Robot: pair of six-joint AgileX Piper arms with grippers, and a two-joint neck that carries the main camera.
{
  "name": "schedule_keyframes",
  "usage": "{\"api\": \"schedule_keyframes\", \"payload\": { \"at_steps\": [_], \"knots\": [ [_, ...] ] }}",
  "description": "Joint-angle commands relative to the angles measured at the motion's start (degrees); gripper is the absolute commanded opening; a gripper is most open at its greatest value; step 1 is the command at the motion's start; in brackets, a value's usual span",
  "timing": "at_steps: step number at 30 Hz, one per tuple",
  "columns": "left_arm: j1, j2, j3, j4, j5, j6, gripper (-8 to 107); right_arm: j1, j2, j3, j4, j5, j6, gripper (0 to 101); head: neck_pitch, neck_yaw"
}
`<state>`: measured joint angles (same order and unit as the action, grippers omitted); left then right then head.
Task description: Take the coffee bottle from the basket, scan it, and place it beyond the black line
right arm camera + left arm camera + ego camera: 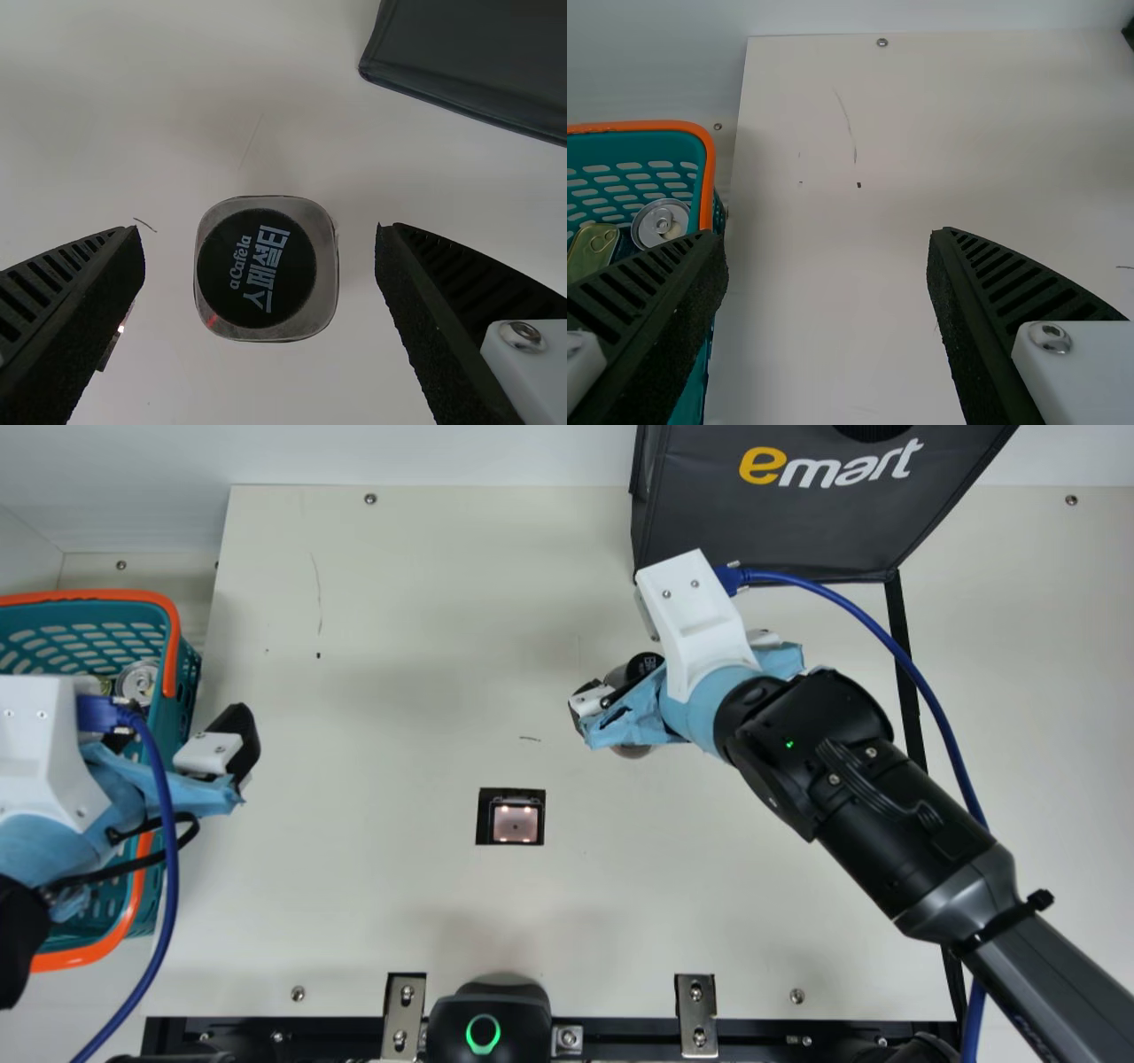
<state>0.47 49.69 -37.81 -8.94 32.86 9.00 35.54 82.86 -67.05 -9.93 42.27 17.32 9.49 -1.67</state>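
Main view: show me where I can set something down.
Bare: between the left gripper at the teal plastic basket and the square black scanner; right of the black line. Crowded: around the black-topped bottle under the right gripper, near the dark fabric bag.

Black arms (pixel 904 868), white housings (pixel 695 624), blue cables (pixel 171 850).

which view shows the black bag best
The main view: the black bag shows its broad face there, cut at the top. The right wrist view shows one corner; the left wrist view, a dark sliver at the edge, probably it.
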Motion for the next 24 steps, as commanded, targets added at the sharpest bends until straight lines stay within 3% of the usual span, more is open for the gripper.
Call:
{"api": "schedule_keyframes", "payload": {
  "at_steps": [1, 8, 21, 24],
  "knots": [
    [0.0, 0.0, 0.0, 0.0, 0.0, 0.0, 90, 0.0, 0.2, 0.1, -0.1, -0.1, 0.1, 91, -1.6, 0.1],
    [0.0, 0.0, 0.0, 0.0, 0.0, 0.0, 90, 0.1, 1.0, 0.2, -0.5, -0.3, 0.4, 91, -1.6, 0.1],
    [0.0, 0.0, 0.0, 0.0, 0.0, 0.0, 90, -0.4, 1.7, 0.3, -0.6, 0.1, 0.6, 4, -1.6, 0.1],
    [0.0, 0.0, 0.0, 0.0, 0.0, 0.0, 90, -0.5, 1.8, 0.4, -0.5, 0.1, 0.5, 0, -1.6, 0.1]
  ]
}}
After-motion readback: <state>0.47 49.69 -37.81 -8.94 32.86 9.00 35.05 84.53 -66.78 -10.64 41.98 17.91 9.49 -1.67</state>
